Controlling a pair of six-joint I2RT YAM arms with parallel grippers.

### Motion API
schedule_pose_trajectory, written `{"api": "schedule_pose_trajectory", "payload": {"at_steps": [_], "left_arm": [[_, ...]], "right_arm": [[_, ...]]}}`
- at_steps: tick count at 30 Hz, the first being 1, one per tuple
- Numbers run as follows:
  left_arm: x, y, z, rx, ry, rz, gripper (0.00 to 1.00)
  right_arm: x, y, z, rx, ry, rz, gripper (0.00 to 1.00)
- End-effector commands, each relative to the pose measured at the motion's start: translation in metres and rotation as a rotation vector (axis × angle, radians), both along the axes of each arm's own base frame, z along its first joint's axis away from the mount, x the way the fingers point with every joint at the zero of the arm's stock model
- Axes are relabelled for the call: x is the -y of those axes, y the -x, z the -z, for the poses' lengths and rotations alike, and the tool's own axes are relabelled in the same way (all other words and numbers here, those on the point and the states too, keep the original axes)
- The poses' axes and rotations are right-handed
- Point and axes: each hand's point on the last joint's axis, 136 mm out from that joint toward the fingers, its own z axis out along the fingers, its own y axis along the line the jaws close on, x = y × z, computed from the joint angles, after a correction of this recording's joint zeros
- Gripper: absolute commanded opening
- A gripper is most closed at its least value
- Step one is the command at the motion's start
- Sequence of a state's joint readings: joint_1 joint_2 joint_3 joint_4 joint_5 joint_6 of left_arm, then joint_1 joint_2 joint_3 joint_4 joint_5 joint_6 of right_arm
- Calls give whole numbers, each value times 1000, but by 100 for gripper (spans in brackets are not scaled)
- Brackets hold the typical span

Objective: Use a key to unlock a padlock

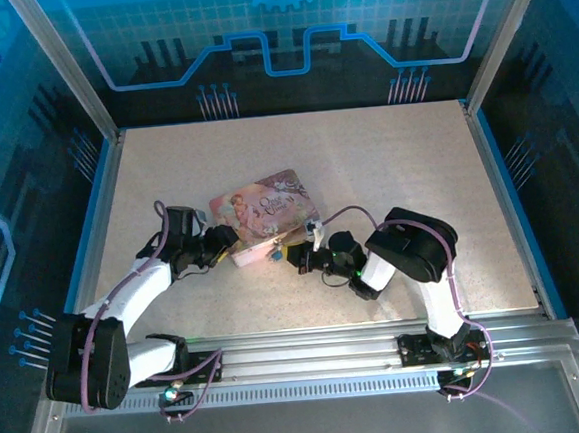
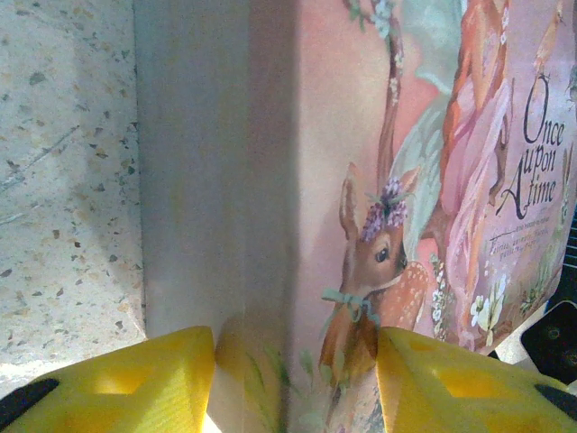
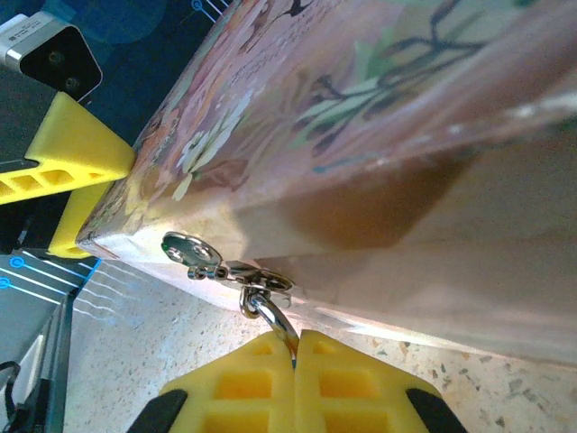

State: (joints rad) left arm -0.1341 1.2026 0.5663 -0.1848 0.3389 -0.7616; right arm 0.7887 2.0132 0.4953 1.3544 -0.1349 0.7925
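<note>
Padlock [image 3: 191, 251] hangs off the front wall of the pink tin [image 3: 379, 108], near its middle, just above the surface [image 2: 63, 180]. Shackle [image 3: 278, 320] is the curved piece running from that hardware to your right end effector [image 3: 295, 347], which is pinched tight. Can't tell whether the blade is seated in the keyhole. Left end effector [image 2: 296, 379] is half-spread, clamped across the tin's corner as a brace. Reads as the insert/turn step. Next move: small wrist roll about the key axis, no pulling.
</note>
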Motion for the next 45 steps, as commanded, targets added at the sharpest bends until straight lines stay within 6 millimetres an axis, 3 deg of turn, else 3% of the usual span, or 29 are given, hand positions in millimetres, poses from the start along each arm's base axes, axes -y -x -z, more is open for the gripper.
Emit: {"api": "schedule_pose_trajectory", "payload": {"at_steps": [1,8,37,45], "left_arm": [[-1,26,23,-116,-10,5,51],[0,25,22,-113,-7,5,51],[8,32,24,-124,30,-5,51],[8,32,22,-115,31,-4,52]], "right_arm": [[8,-13,-30,43,-85,64,1],[17,-17,-34,11,-111,99,1],[20,-25,-22,-242,-232,158,1],[34,-27,-23,-249,-235,208,1]]}}
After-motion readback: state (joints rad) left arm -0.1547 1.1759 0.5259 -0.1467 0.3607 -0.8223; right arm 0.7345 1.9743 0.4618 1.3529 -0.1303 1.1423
